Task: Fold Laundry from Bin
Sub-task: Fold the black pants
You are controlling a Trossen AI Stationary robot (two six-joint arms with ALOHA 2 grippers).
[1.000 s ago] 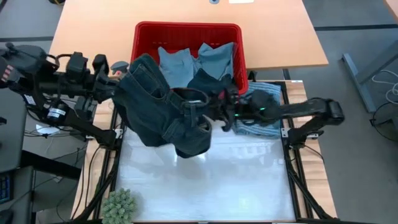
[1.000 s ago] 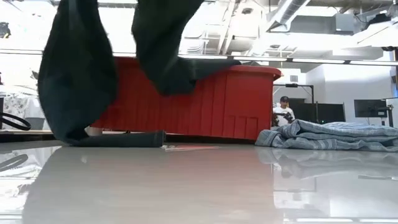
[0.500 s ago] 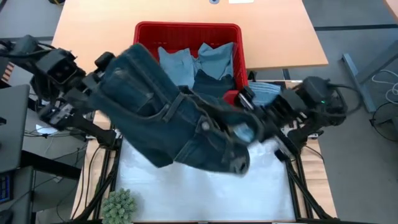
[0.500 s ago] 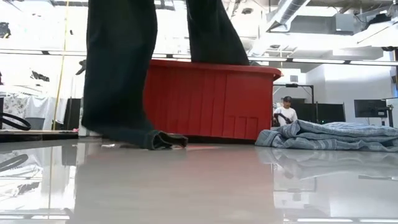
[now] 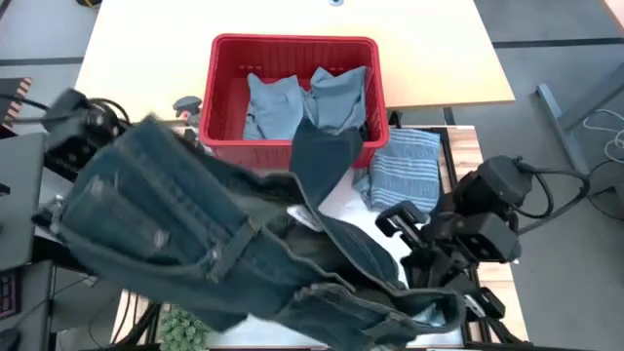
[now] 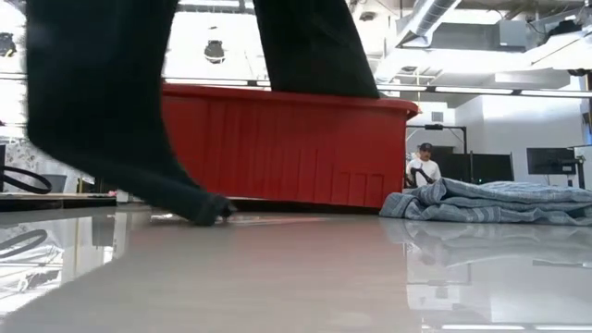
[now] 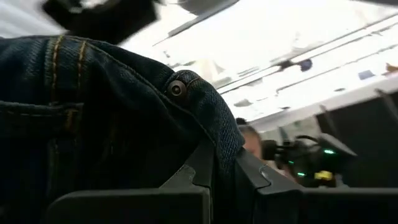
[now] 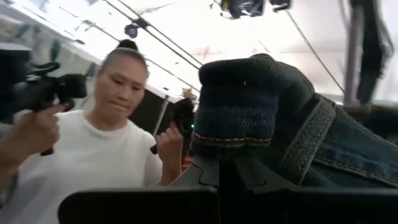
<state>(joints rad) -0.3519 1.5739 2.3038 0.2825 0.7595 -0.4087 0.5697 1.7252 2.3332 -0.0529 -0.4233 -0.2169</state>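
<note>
With the left gripper [image 7: 224, 171] and right gripper [image 8: 227, 177] each pinching the jeans' [image 5: 195, 244] waistband aloft before the bin [image 5: 224, 141], I judged spreading underway; next, lower it flat onto the table [image 6: 296, 277].

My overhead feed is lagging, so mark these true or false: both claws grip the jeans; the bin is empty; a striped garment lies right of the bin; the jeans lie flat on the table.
1. Both claws grip the jeans. True: the left claw and right claw are each shut on denim.
2. The bin is empty. False: light blue garments lie in it.
3. A striped garment lies right of the bin. True.
4. The jeans lie flat. False: they hang from the claws, with only a leg end touching the table.
</note>
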